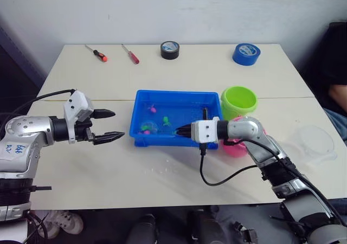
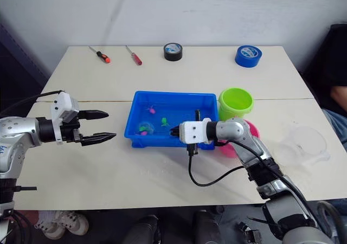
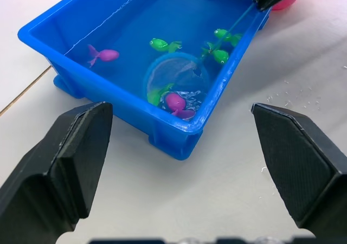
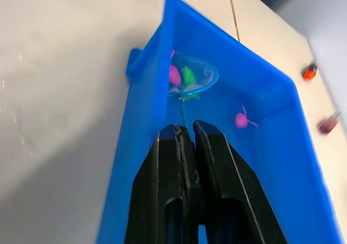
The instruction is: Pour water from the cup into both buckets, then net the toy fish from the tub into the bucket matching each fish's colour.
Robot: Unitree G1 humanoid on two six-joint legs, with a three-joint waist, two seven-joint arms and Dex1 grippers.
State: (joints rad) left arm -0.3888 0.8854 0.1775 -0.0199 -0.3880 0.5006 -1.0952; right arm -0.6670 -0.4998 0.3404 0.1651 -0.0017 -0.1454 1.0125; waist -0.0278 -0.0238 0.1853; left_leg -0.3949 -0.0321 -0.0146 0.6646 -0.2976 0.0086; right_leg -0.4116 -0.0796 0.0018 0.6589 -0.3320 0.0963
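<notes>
The blue tub (image 1: 162, 141) sits mid-table with water and several pink and green toy fish (image 3: 103, 54) in it. My right gripper (image 1: 179, 130) reaches over the tub's right front corner, shut on the thin handle of a small round blue net (image 3: 176, 81). The net lies in the water near the tub's front left corner, with a pink fish and a green fish in it. Left of the tub, my left gripper (image 1: 118, 124) hangs open and empty. The green bucket (image 1: 238, 100) stands right of the tub. The pink bucket (image 1: 236, 148) is partly hidden behind my right arm. The clear cup (image 1: 314, 141) rests at the far right.
Two red-handled screwdrivers (image 1: 96, 53) (image 1: 130, 54), a black tape roll (image 1: 169, 50) and a blue tape roll (image 1: 246, 53) lie along the table's far edge. Water drops spot the table in front of the tub. A person (image 1: 339, 92) sits at the right edge.
</notes>
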